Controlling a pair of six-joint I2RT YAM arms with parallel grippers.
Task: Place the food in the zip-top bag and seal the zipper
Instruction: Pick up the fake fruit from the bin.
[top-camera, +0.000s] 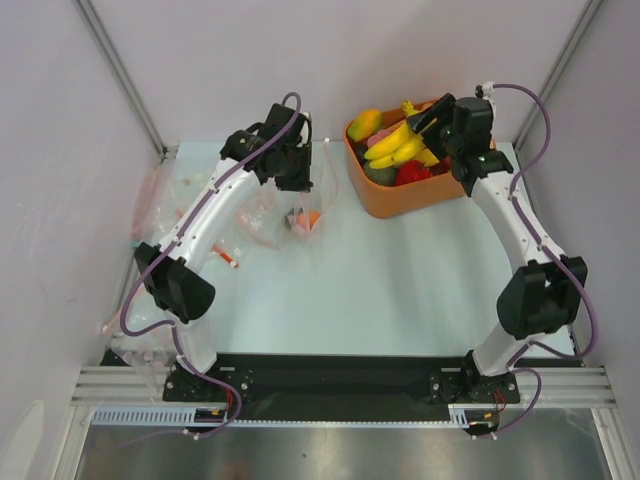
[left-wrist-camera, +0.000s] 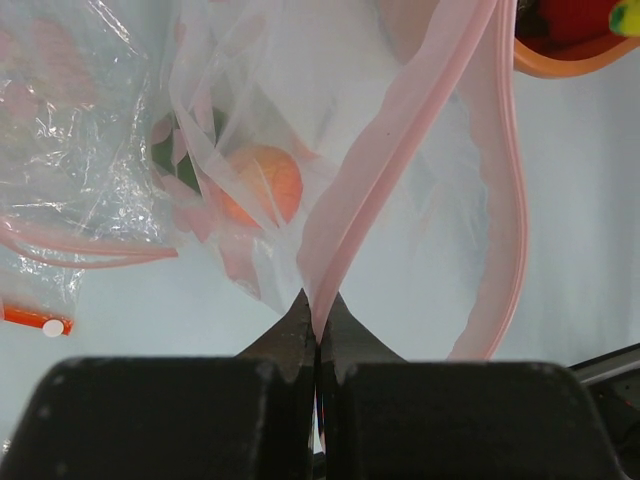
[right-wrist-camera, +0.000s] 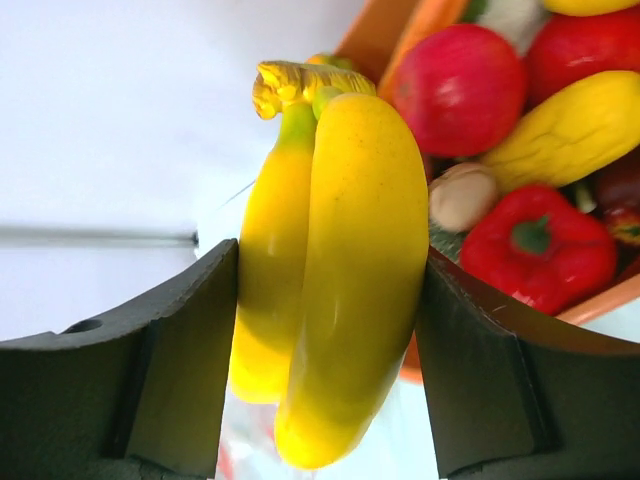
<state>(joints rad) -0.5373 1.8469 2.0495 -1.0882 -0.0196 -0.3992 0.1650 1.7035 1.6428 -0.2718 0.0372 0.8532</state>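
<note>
The zip-top bag (left-wrist-camera: 250, 120) hangs open in the left wrist view, with an orange piece of food (left-wrist-camera: 265, 185) and a green piece inside it. My left gripper (left-wrist-camera: 318, 322) is shut on the bag's pale pink zipper (left-wrist-camera: 400, 150). From above, that gripper (top-camera: 296, 180) holds the bag (top-camera: 300, 210) up left of the orange tub (top-camera: 400, 198). My right gripper (right-wrist-camera: 325, 340) is shut on a bunch of yellow bananas (right-wrist-camera: 345, 250), both pads pressing its sides. It (top-camera: 425, 122) is over the tub with the bananas (top-camera: 393, 148).
The tub holds more food: a red round fruit (right-wrist-camera: 460, 90), a red pepper (right-wrist-camera: 535, 245), a yellow ridged piece (right-wrist-camera: 570, 130) and a pale mushroom (right-wrist-camera: 460, 195). Other clear bags (top-camera: 150, 205) lie at the table's left, one with an orange-red strip (left-wrist-camera: 25, 317).
</note>
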